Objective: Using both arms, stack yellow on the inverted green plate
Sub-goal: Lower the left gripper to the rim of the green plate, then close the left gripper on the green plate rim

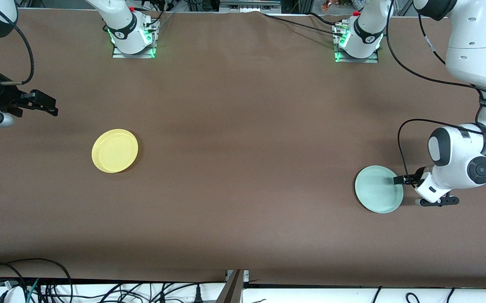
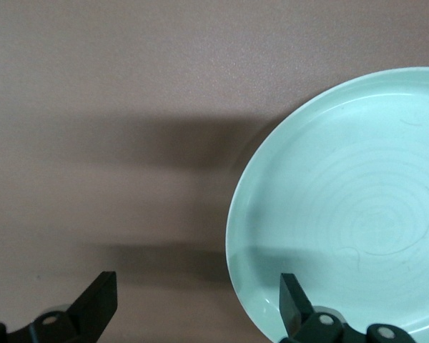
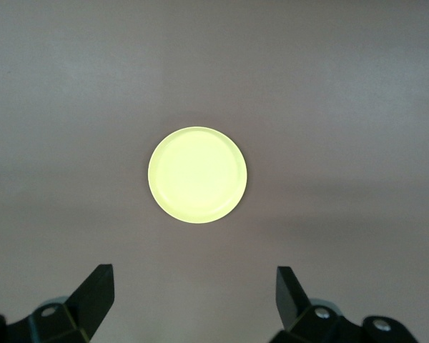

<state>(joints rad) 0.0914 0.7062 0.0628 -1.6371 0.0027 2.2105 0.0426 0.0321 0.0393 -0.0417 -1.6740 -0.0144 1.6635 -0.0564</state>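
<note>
Brown counter [image 1: 243, 126] carries two plates: one yellow plate [image 1: 115, 150] toward my right arm's end, one green plate [image 1: 377, 190], rim-up, its edge under my left gripper [image 1: 399, 180]. Both jaws gape empty; my right gripper [image 1: 43, 105], partly cropped, hangs over bare counter.

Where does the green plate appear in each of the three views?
Front view: green plate rim up on the brown tablecloth at the left arm's end, beside the open left gripper.
Left wrist view: fills one side, under one fingertip.
Right wrist view: not in it.
Shared landmark: the brown tablecloth.
</note>
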